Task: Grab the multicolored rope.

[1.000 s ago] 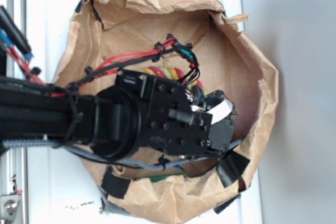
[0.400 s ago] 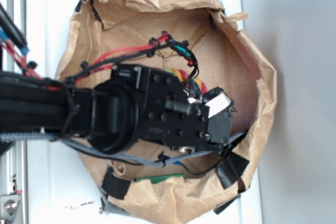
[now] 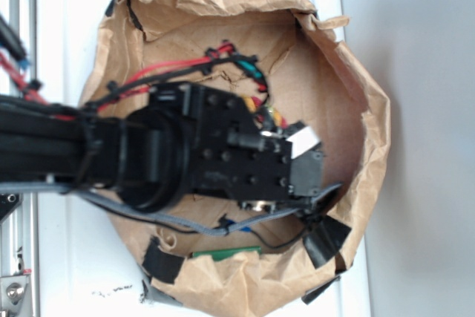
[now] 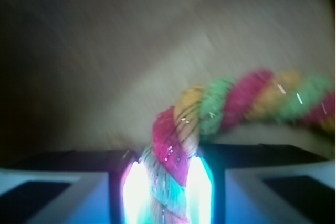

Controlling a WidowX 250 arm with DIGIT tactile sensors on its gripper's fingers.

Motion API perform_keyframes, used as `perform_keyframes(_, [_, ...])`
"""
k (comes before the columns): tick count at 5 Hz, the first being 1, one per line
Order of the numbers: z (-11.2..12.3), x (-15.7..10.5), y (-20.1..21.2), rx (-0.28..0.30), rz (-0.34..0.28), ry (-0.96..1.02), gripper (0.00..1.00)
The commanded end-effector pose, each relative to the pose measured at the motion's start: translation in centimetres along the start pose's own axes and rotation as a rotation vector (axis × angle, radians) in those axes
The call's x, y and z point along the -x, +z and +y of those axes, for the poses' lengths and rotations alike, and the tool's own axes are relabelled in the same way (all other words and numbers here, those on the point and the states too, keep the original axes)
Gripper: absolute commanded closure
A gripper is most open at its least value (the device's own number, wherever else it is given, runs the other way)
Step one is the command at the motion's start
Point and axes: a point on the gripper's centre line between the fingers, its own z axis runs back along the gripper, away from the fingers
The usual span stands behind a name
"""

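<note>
The multicolored rope (image 4: 210,114), a thick twist of red, yellow and light green strands, sits pinched between my two fingers at the bottom centre of the wrist view, so my gripper (image 4: 167,182) is closed narrow on it. From the pinch it rises, then bends off toward the right edge of the frame, where it blurs. I judge the hold sits on a middle stretch of the rope and not on an end, since no tip shows. The strands look squeezed and glow brightly where my fingers (image 4: 79,182) press them, which suggests a firm grip. In the exterior view the rope is almost wholly hidden under my black wrist; only a small patch of red and yellow (image 3: 269,115) peeks out at the centre of the frame, beside bundled red and black wires (image 3: 178,70). Around it all is a crumpled brown paper bag (image 3: 349,72), opened wide and lying on a white surface (image 3: 67,5), with strips of black tape (image 3: 325,237) along its lower rim. My arm reaches in from the left. Apart from the rope and a green sliver (image 3: 226,253) at the lower edge, I cannot tell what else the bag holds.
</note>
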Motion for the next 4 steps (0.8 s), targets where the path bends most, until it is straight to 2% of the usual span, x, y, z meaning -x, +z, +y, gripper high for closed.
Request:
perform_keyframes(1, [1.5, -0.4, 11.1, 0.083, -0.059, 0.005, 1.0])
perform_keyframes(3, [2.3, -0.1, 14.4, 0.075, -0.132, 0.007, 1.0])
perform_keyframes(4, [2.1, -0.1, 14.2, 0.066, -0.134, 0.011, 1.0])
